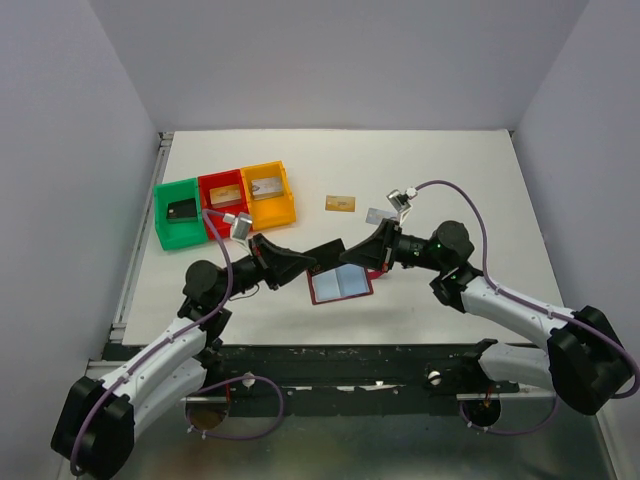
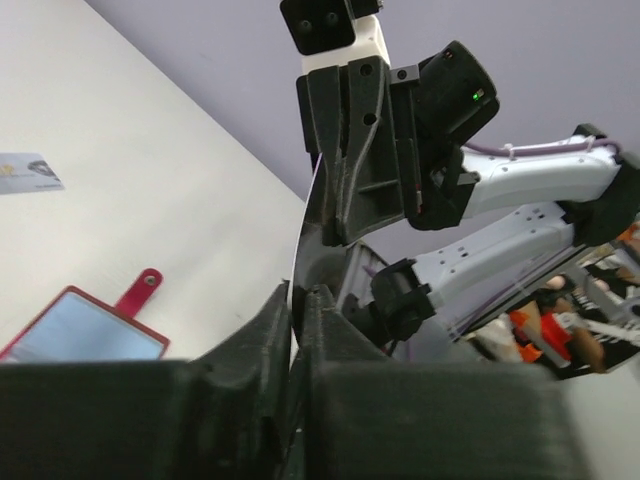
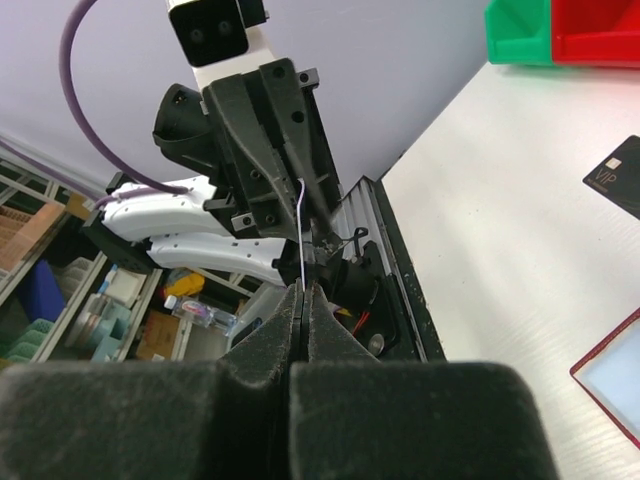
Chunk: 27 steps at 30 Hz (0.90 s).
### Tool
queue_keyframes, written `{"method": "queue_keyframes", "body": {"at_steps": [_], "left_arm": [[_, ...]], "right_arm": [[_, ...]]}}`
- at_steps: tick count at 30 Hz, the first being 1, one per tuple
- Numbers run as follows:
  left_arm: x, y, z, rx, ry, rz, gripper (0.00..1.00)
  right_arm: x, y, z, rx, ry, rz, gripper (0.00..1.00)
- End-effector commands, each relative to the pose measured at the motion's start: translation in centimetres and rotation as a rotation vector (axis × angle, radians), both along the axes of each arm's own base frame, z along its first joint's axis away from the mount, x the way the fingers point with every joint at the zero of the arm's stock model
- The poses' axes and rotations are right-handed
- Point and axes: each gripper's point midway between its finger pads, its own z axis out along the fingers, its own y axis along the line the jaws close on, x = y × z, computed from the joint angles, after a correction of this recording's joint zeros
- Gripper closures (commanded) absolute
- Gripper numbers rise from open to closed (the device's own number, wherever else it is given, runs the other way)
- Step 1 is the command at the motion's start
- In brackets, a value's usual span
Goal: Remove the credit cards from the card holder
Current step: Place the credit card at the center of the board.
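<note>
my right gripper [image 3: 303, 300] is pinching one end of a black card [image 1: 327, 250] in the air. my left gripper [image 2: 296, 312] is sitting closed around the other end, and it is gripping too. if the right is letting go too soon, the card is dropping. the card holder [image 1: 340, 285] is lying open just below both. well left of my left gripper, the green tray [image 1: 163, 215], red tray [image 1: 222, 177] and yellow tray [image 1: 290, 205] are each holding a card.

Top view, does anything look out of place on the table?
Yes: a gold card and a silver card lie loose on the bare table, apart from the three trays where other cards sit.
</note>
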Motion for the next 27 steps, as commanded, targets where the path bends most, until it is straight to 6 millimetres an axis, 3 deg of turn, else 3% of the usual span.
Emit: {"method": "queue_keyframes", "body": {"at_steps": [1, 2, 4, 6, 10, 15, 19, 23, 27], "left_arm": [[-0.5, -0.1, 0.8, -0.019, -0.044, -0.033, 1.00], [-0.5, -0.1, 0.8, -0.019, -0.040, -0.032, 1.00], [-0.4, -0.1, 0.5, 0.003, -0.019, -0.029, 1.00], [0.1, 0.1, -0.5, 0.076, 0.042, -0.009, 1.00], [1.7, 2.0, -3.5, 0.256, 0.185, 0.093, 1.00], [3.8, 6.1, -6.8, 0.445, 0.401, 0.236, 1.00], [4.7, 9.1, -9.4, 0.502, 0.541, 0.294, 1.00], [4.8, 10.6, -12.0, 0.502, 0.665, 0.306, 1.00], [4.9, 10.7, -13.7, 0.532, 0.724, 0.272, 1.00]], "right_arm": [[-0.4, 0.1, 0.3, 0.000, -0.034, 0.026, 1.00], [-0.4, 0.0, 0.2, -0.010, -0.030, 0.025, 0.97], [-0.4, -0.1, -0.1, -0.042, -0.025, 0.017, 0.68], [-0.1, -0.6, -1.3, -0.124, 0.002, -0.025, 0.48], [0.7, -2.0, -3.3, -0.278, 0.009, -0.098, 0.33], [1.5, -3.7, -5.6, -0.413, 0.004, -0.189, 0.32], [1.2, -4.1, -6.3, -0.452, 0.006, -0.177, 0.32], [1.0, -4.1, -7.2, -0.476, 0.018, -0.164, 0.33], [0.7, -3.6, -8.1, -0.484, 0.043, -0.111, 0.34]]}}
